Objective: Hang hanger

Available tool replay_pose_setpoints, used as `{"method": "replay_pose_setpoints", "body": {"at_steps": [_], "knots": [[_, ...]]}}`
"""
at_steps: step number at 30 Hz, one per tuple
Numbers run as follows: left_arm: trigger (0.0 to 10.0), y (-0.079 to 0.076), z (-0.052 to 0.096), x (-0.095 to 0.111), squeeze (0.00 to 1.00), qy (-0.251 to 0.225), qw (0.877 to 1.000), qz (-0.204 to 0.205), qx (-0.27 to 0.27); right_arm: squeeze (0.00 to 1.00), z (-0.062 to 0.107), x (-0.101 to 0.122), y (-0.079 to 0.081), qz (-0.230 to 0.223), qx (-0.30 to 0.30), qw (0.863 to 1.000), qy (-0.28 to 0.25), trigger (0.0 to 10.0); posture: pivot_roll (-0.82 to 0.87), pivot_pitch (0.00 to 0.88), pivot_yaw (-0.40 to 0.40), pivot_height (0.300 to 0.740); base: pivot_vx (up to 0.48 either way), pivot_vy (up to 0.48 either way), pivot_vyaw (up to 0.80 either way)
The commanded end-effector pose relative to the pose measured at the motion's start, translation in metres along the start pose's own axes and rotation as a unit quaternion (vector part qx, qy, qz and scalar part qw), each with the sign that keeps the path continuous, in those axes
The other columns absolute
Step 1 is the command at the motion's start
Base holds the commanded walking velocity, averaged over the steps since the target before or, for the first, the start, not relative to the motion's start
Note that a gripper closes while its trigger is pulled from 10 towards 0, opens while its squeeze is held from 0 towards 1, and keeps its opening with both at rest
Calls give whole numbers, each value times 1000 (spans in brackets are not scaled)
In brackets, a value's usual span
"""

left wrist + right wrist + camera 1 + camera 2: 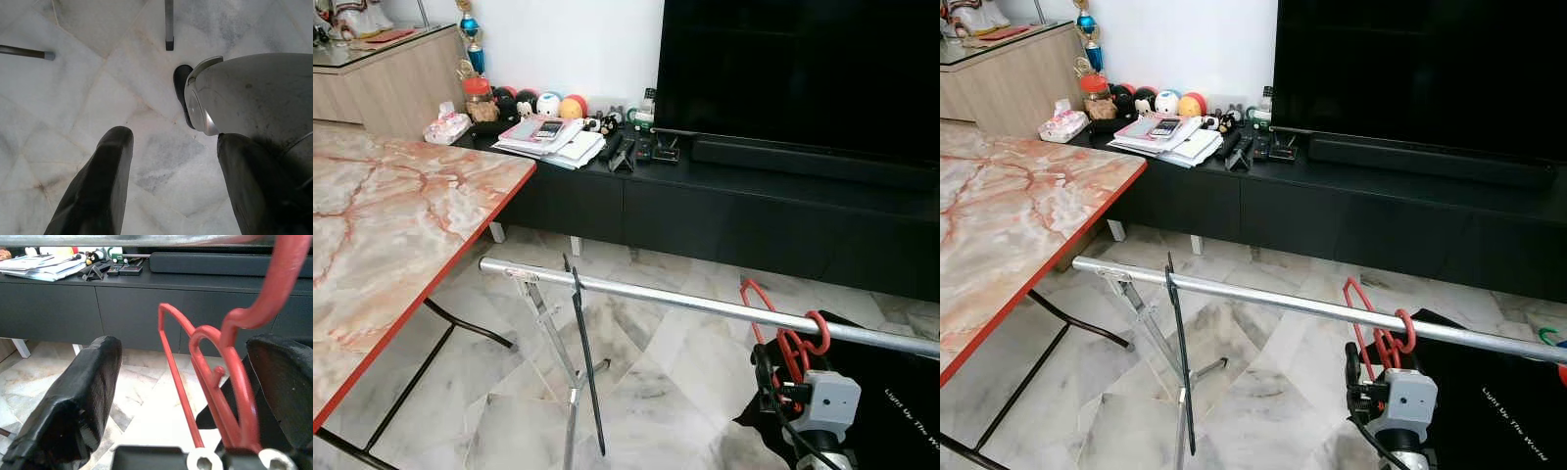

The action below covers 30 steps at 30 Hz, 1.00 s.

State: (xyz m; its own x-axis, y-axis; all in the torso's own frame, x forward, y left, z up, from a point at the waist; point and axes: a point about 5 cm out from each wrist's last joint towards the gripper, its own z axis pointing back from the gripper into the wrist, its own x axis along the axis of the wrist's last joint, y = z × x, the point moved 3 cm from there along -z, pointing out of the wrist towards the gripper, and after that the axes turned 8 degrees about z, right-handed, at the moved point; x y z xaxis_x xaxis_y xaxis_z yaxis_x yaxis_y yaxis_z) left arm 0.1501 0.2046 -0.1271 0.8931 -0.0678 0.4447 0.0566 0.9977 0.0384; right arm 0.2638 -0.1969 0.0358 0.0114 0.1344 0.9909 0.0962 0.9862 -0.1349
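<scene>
Red hanger [790,338] has its hook over the steel rail [685,303], far right. Right tool [195,431] fingers stand apart around it. Left tool [171,186] is open, idle. Step: release. Next, likely: withdraw downward without snagging.

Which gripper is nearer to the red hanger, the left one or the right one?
Right. The right gripper is directly below the red hanger, whose hook sits over the metal rail; its jaws stand open around it. The left gripper hangs low over the floor, away from it.
</scene>
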Motion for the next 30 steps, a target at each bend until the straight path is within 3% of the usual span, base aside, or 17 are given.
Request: {"method": "replay_pose_setpoints", "body": {"at_steps": [1,30], "knots": [[10000,-13,0,-7,0,10,1000,-3,-27,0,-1,1,0,-1,-3,1000,-1,10000,105,0,-31,740,-244,0,0],[10000,-13,0,-9,0,8,1000,-5,-30,0,-6,0,-4,3,-19,1000,4,10000,109,0,-37,740,-282,0,0]]}}
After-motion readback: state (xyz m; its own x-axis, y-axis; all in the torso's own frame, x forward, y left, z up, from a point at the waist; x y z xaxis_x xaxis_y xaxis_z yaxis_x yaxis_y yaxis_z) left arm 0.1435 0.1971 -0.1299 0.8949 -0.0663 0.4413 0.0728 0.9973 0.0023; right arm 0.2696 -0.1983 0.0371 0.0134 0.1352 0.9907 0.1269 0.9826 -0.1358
